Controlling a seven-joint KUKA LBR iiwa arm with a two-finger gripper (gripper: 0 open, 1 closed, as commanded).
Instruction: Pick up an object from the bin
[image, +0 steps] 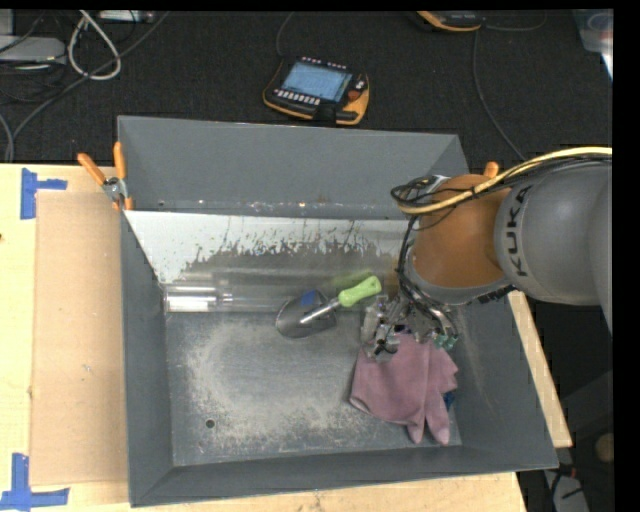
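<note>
Grey-metal gripper (393, 333) sits low at the back edge of a crumpled mauve cloth (405, 390) near the front right corner of the bin (290, 170); whether it is spread or pinching the cloth cannot be told. Just to its left lies a green-handled metal scoop (320, 305), and beyond that a clear tube (215, 295) along the back wall.

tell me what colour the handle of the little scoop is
Light green; the scoop's handle shows best in the camera view.
</note>
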